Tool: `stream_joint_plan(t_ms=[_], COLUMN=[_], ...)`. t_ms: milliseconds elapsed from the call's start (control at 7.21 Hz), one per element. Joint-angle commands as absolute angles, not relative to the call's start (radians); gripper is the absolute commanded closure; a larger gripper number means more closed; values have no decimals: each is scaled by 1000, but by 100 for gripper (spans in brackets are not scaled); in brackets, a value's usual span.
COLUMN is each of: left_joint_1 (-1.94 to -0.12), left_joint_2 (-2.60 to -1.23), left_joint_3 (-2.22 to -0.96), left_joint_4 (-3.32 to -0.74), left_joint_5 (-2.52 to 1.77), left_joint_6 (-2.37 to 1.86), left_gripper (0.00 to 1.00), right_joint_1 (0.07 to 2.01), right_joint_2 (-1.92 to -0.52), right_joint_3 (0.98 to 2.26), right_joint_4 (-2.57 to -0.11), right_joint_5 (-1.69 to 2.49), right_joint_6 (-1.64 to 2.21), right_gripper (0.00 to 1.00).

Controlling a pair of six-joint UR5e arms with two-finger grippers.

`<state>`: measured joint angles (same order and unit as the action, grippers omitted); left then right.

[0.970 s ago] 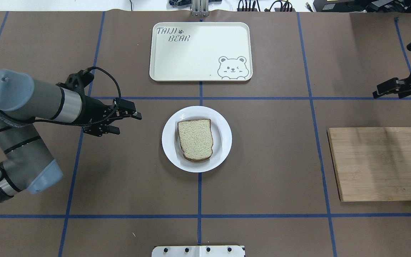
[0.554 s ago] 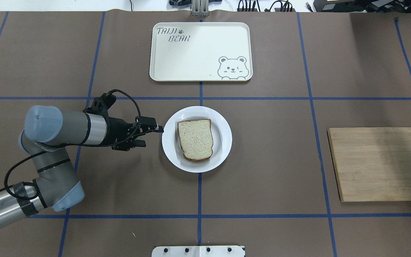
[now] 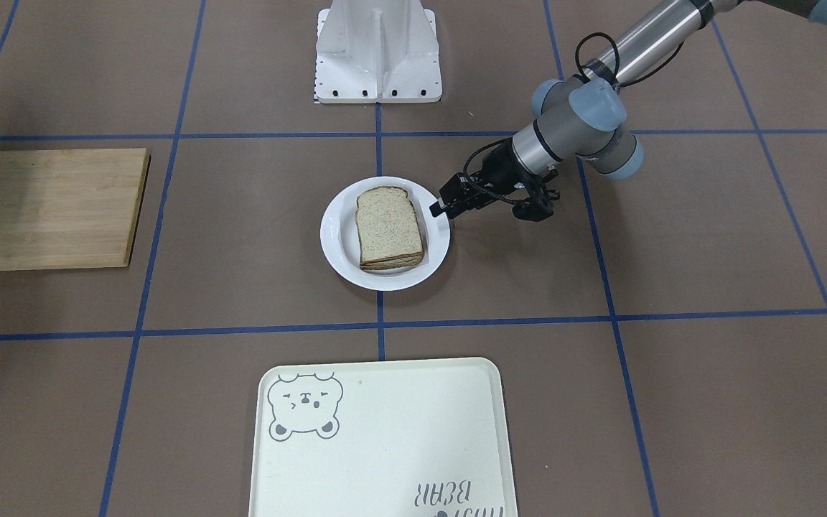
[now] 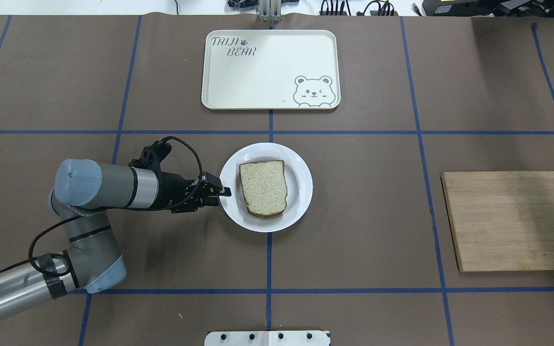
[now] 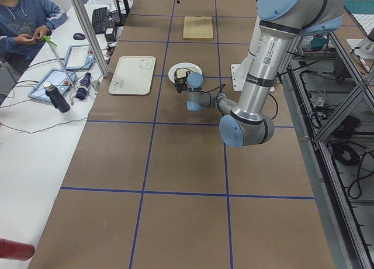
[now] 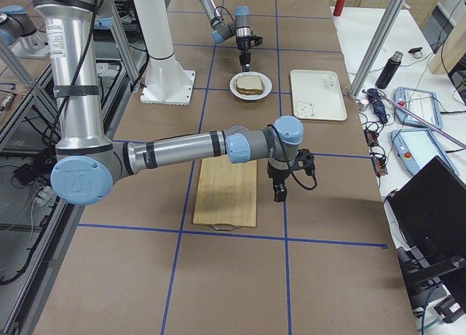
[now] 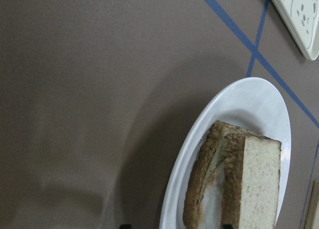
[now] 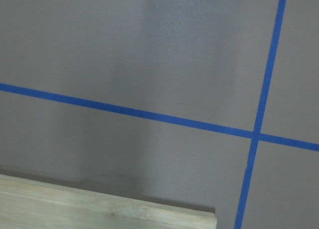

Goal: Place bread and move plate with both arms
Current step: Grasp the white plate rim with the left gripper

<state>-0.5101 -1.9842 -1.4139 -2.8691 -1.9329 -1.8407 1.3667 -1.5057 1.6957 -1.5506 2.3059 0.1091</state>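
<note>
A: Where is the bread [image 4: 263, 188]?
B: It lies flat on the plate [image 4: 302, 192], right in front of the left gripper [image 4: 225, 192].
A: Is that gripper squeezing the plate?
B: No. Its two fingers are spread apart, with the plate's edge at their tips.
A: And the right gripper [image 6: 279, 192]?
B: It points down, far from the plate. The wooden board [image 6: 226, 189] is just beside it. Its fingers are wide apart.
</note>
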Motion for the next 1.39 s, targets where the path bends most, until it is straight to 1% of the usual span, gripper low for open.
stream_joint_plan(t_ms=[0,416,554,1109,1248], left_joint_1=[-508,-456,-456,-449,-448], left_joint_2=[-1985,-2006,-2006,-2028,-2028], left_joint_3=[-1410,-1401,-1401,-1373,-1373], left_joint_4=[-2873,-2873,-2873,-2872,-2872], left_joint_5=[-1933,-1867,-1867,-1865,-1865], left_joint_6=[-1842,-1842,-1842,-1842,-1842], left_gripper=[48,49,56,57,74], right_joint_1=[1367,1367,1367,1367,1367], right_joint_2=[-1505,-1506,-1506,-1508,-1508], right_joint_3=[1697,1697,1697,1697,1697], right_joint_4=[-1551,-1551,-1551,-1551,-1551], right_joint_5=[2307,2307,2307,2312,2312], right_joint_6=[109,109,109,109,109], right_gripper=[0,0,0,0,0])
